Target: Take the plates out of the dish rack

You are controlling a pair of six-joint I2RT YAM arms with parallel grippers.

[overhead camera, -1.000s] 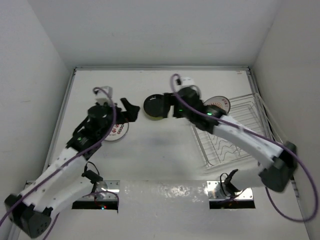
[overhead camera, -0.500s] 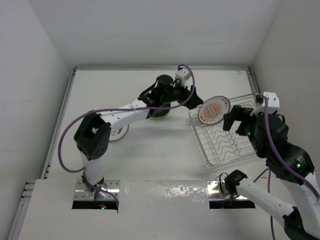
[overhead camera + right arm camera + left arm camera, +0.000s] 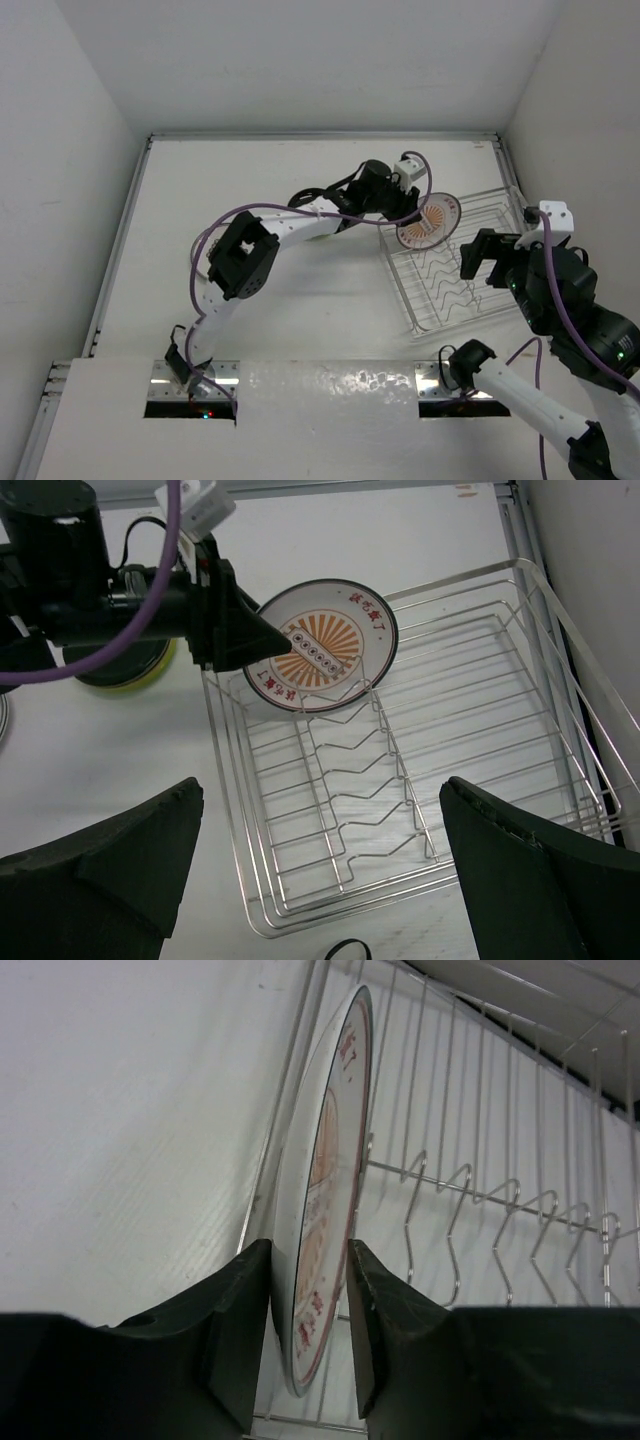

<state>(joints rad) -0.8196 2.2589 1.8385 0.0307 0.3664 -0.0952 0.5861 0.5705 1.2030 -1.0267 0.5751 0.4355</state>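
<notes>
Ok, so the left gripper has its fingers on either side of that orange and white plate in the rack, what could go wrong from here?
The left gripper straddles only the edge of the plate, so the plate may tilt or slip when lifted. The plate stands among the wires of the dish rack; pulled sideways, it might catch and drag the rack. The right gripper hangs open above the rack, so the two grippers could collide.

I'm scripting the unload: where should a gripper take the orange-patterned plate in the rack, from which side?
Pinch the plate by its rim, edge-on, one finger per face, from outside the left end of the dish rack, where it stands on edge.
</notes>
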